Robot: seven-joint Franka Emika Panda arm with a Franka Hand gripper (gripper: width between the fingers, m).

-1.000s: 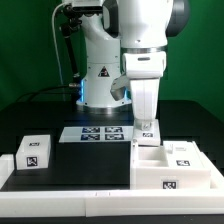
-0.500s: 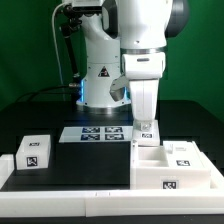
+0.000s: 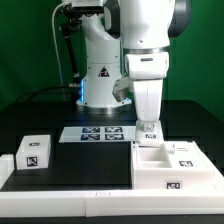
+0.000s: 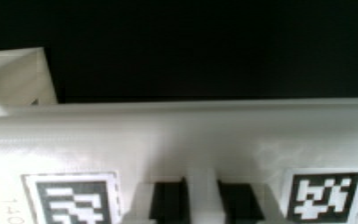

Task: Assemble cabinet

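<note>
The white cabinet shell (image 3: 172,170) lies open on the exterior view's right, with tags on its front and side. My gripper (image 3: 150,131) points straight down at the shell's back left corner. In the wrist view the two black fingertips (image 4: 167,202) stand close together with a thin white strip between them, so my gripper (image 4: 204,202) is shut on a white panel (image 4: 194,135) of the cabinet. This panel bears a tag on each side of the fingers. A small white tagged block (image 3: 35,152) stands apart on the exterior view's left.
The marker board (image 3: 100,133) lies flat on the black table behind the shell, in front of the robot base (image 3: 100,85). A low white rail (image 3: 70,188) runs along the front. Another white part (image 4: 16,80) shows at the wrist view's edge.
My gripper and arm have shifted slightly toward the exterior view's right. The shell has too, but the block and the marker board have not moved.
</note>
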